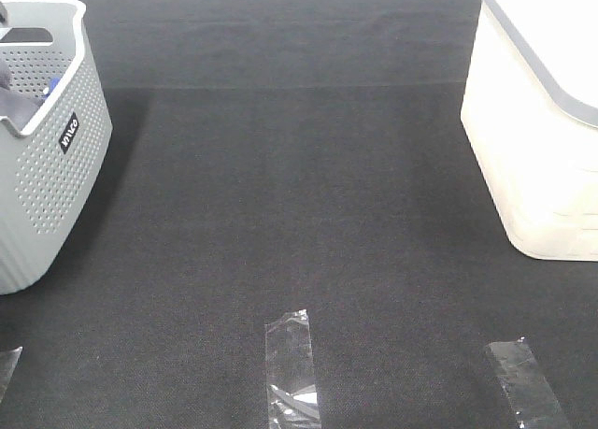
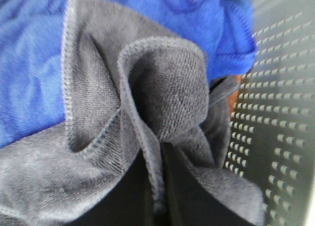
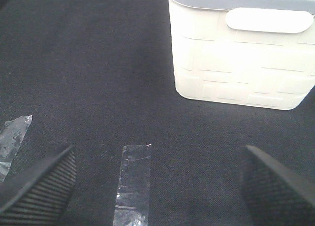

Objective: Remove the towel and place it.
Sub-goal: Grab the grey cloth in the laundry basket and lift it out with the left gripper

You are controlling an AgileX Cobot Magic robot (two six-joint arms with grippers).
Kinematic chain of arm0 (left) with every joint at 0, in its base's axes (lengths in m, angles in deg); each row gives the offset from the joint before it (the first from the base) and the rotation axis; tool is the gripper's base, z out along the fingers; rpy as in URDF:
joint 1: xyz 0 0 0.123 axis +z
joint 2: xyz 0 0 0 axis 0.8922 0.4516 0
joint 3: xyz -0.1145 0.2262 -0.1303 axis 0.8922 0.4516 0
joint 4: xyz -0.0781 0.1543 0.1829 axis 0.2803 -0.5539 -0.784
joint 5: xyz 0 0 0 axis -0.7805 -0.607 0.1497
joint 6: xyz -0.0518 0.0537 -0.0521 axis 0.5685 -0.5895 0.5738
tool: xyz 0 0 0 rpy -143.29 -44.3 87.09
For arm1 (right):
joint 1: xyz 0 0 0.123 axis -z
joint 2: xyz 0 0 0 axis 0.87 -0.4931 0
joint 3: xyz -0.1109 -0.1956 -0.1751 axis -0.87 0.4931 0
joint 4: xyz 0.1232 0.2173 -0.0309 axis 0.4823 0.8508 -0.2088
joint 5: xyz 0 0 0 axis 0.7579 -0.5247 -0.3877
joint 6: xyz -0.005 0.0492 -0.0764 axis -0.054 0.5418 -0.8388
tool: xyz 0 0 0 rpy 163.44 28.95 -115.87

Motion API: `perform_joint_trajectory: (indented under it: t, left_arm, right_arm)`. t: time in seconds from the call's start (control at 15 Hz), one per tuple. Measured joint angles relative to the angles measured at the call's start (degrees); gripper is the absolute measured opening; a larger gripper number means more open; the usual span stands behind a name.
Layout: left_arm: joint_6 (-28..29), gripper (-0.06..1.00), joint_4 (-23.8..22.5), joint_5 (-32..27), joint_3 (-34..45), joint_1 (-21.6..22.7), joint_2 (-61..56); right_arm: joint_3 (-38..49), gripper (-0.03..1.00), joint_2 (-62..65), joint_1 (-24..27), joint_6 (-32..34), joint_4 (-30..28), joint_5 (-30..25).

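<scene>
Grey-lavender terry fills the left wrist view: the towel (image 2: 162,88) lies bunched inside the grey basket (image 1: 47,195), its stitched hem curling in loose folds. The left gripper (image 2: 157,199) is down in the basket with it, its two black fingers (image 2: 130,196) pressed together on a ridge of the cloth, so the towel is pinched between them. A bright blue cloth (image 2: 29,78) sits in the basket too, touching the towel and partly covered by it. The basket's perforated wall stands just beside the towel's far folds.

From the high camera, the basket sits at the left edge of a black mat (image 1: 280,214), and only a dark shape and a speck of blue show over its rim. A white bin (image 1: 533,139) with a grey lid stands well apart from the basket, across the mat. Strips of clear tape (image 1: 291,368) lie on the mat between the two, nearer the front.

The right gripper (image 3: 157,186) hangs over the mat well apart from the basket, its ribbed fingers (image 3: 39,186) spread wide with nothing between them.
</scene>
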Motion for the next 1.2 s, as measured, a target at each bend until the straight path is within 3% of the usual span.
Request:
perform_joint_trajectory:
  t: [0.13,0.4,0.53,0.73,1.0,1.2]
  left_arm:
    - [0.63,0.03,0.11,0.17,0.00,0.00,0.74]
    - [3.44,0.41,0.17,0.40,0.00,0.00,0.74]
    - [3.72,0.46,0.17,0.40,0.00,0.00,0.63]
    - [3.72,0.40,0.17,1.38,0.00,0.00,-0.74]
    - [3.50,0.17,0.11,3.38,0.00,0.00,-2.46]
    - [3.27,0.14,-0.23,2.75,0.00,0.00,-1.43]
  right_arm:
    - [0.00,0.83,0.00,0.00,0.00,0.00,0.00]
    - [0.00,0.83,0.00,0.00,0.00,0.00,0.00]
    - [0.00,0.83,0.00,0.00,0.00,0.00,0.00]
    - [0.00,0.83,0.00,0.00,0.00,0.00,0.00]
    - [0.00,0.83,0.00,0.00,0.00,0.00,0.00]
    - [0.00,0.83,0.00,0.00,0.00,0.00,0.00]
